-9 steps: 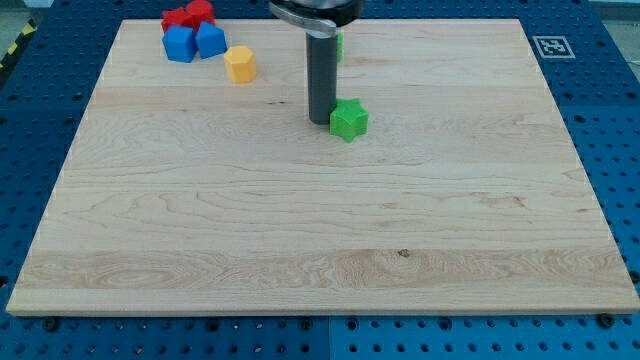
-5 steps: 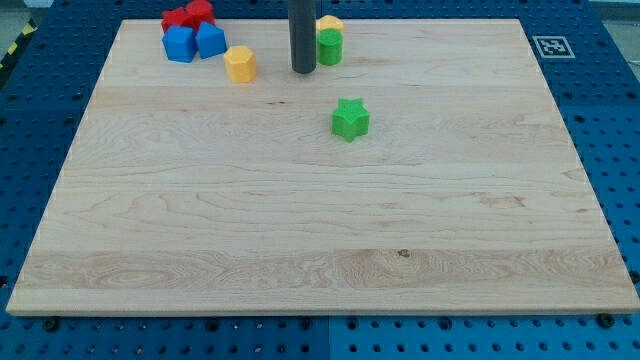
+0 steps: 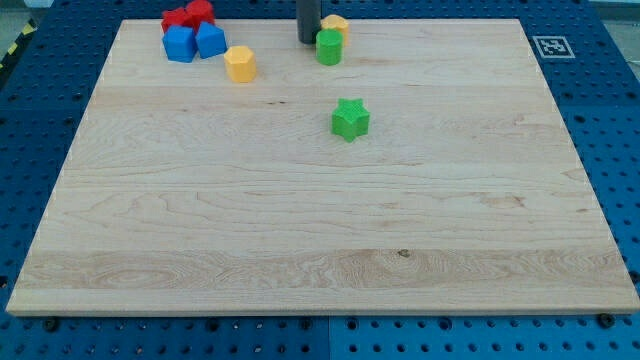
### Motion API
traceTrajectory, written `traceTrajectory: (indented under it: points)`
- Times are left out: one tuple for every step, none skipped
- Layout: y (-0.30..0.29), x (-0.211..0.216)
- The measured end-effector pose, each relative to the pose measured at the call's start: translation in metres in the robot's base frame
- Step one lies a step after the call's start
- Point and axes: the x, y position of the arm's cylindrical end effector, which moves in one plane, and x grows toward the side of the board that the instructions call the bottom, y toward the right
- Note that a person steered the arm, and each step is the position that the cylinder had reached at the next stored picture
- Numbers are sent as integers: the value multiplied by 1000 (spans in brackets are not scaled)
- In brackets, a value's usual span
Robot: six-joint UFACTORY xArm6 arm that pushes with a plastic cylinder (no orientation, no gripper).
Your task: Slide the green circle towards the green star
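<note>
No jaws on this arm, so nothing opens, closes or grips: you work with my tip [image 3: 308,41] alone, which sits just at the left of the green circle [image 3: 329,47].

The wooden surface [image 3: 300,230] spreads out toward the view's bottom from my tip. The green star [image 3: 350,119] lies down there, slightly right and well apart from the circle. To push well, I judge you should bring my tip round to the circle's top-left edge, clear of the yellow block [image 3: 334,23] just beyond the circle. Then drive through its middle, down and slightly right, so it does not slip sideways. The square black-and-white marker [image 3: 548,46], far to the right of my tip, carries a pattern only, with no readable writing.
</note>
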Motion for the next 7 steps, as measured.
traceTrajectory:
  points:
    - [33, 0]
    - [43, 2]
    - [43, 15]
    - [43, 34]
    - [41, 48]
    - [24, 46]
    - [-5, 43]
